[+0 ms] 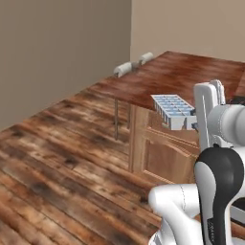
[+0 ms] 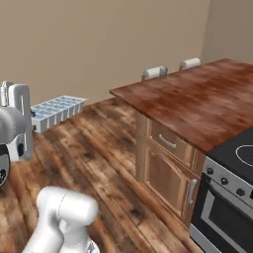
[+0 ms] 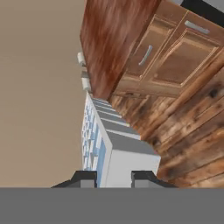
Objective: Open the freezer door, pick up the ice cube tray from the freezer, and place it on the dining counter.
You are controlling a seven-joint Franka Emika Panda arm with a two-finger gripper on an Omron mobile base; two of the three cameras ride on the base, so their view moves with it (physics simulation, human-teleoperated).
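The dining counter point(image 2: 197, 106), that broad red-brown worktop, sits ahead with its near corner pointing at the robot, and in the right base view it spreads from about twelve o'clock round to three. Its whole wooden top looks bare, so there is plenty of landing room; beyond its far edge two pale chair backs point(image 2: 168, 69) peek up, and a dark stove point(image 2: 232, 183) butts against it at four o'clock. Below the overhang run brown cabinet fronts point(image 2: 170, 168), and between robot and worktop lies open plank floor point(image 1: 57, 162).

Now the ice cube tray point(image 2: 57, 111): it is up in the air over the floor, not yet above the worktop, held level at one short end. Its long axis runs straight out from the tool point(image 3: 113, 177), toward twelve o'clock in the hand view, aiming at the counter's near corner. The tool is closed on that end, one dark tip over its top, the other under its bottom.

My read: the carry must go on rightward and forward, with the tray's free end clearing the counter edge first.
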